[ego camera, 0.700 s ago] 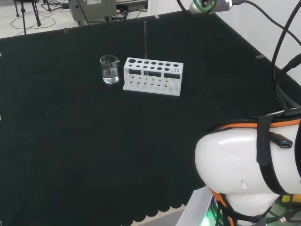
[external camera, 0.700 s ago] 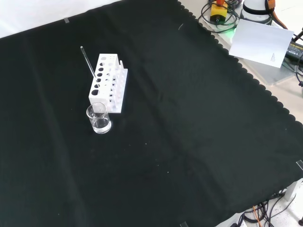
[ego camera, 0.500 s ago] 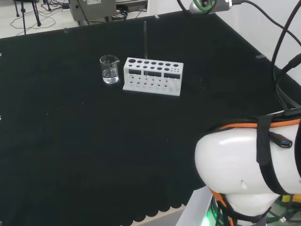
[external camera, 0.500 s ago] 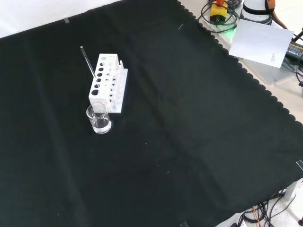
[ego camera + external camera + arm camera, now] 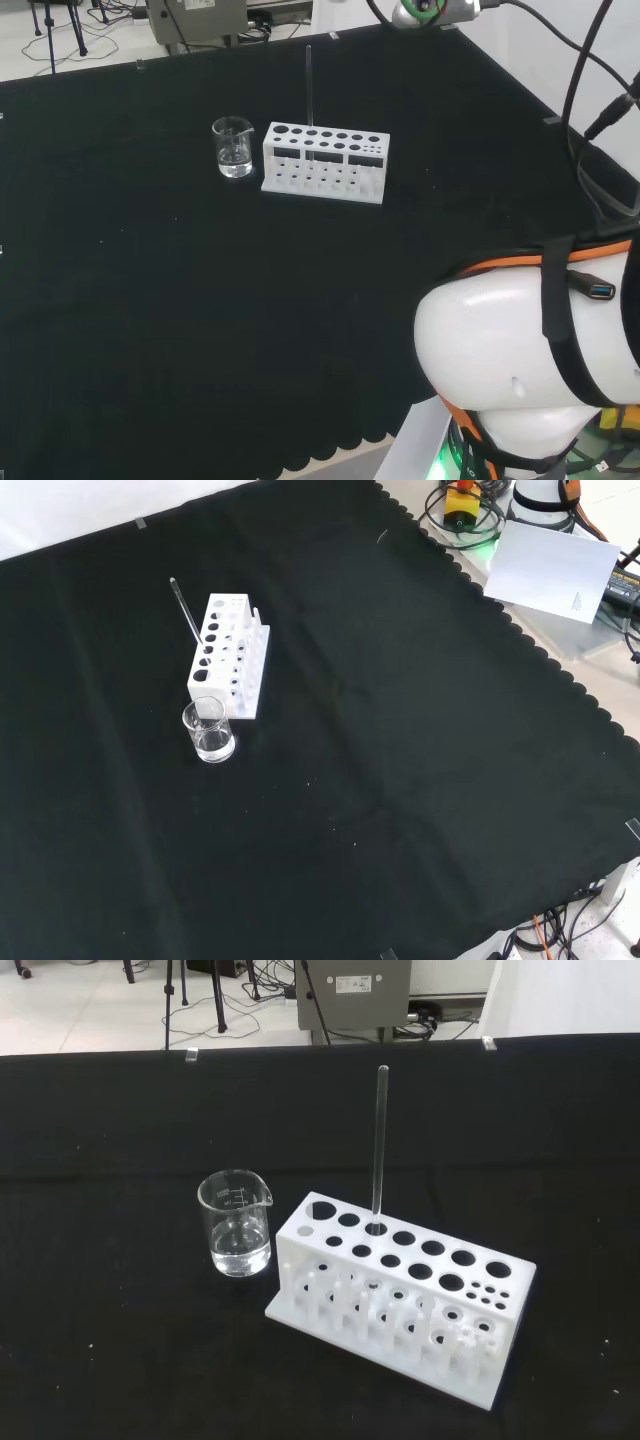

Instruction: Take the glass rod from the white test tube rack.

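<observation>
In the head view, the white arm link (image 5: 520, 370) fills the near right corner, and the cables above it have shifted slightly, so the arm is starting to move. On the black worktop (image 5: 400, 780), nothing else has changed. A beaker (image 5: 236, 1223) holding a little clear liquid stands just beside the white rack (image 5: 400, 1295). The glass rod (image 5: 378, 1145) stands upright in a back-row hole, untouched. Whether the hand is open or closed cannot be told.

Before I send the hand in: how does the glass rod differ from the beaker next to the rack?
The glass rod is thin and tall, rising well above the white rack; the beaker is short and wide. The rod stands in one of the rack's holes, while the beaker sits on the black cloth beside the rack's end. The beaker holds a little clear liquid; the rod holds nothing. Both are clear glass and upright.
</observation>
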Controlling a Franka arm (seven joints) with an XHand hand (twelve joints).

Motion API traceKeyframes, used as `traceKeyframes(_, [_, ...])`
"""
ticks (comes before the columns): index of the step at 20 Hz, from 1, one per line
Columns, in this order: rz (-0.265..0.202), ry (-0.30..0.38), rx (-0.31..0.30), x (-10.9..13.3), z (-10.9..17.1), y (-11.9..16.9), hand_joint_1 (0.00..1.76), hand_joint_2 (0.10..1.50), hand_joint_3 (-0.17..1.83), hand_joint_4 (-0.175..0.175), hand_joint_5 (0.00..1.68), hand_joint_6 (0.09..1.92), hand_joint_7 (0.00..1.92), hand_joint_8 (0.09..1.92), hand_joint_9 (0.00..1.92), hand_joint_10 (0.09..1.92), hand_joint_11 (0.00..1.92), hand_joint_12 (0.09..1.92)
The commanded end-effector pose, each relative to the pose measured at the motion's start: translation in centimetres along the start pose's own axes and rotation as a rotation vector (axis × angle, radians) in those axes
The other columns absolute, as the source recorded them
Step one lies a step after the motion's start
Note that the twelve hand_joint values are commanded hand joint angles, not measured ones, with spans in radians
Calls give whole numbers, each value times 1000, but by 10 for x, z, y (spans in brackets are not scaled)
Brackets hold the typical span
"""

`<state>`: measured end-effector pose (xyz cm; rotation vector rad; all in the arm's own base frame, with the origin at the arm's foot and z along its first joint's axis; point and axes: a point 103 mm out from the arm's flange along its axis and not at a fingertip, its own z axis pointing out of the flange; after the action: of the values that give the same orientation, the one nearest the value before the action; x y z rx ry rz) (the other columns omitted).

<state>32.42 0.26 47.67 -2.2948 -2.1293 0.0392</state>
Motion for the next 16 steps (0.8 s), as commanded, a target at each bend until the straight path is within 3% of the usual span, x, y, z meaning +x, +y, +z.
traceKeyframes(1, [-17,-10,-11,4,1,44,595,1182,-175,-138,142,87,0,762,215,902,52,1453])
traceKeyframes(16, [-62,41,-15,-27,24,160,609,1198,-175,-163,332,87,274,905,552,866,291,1416])
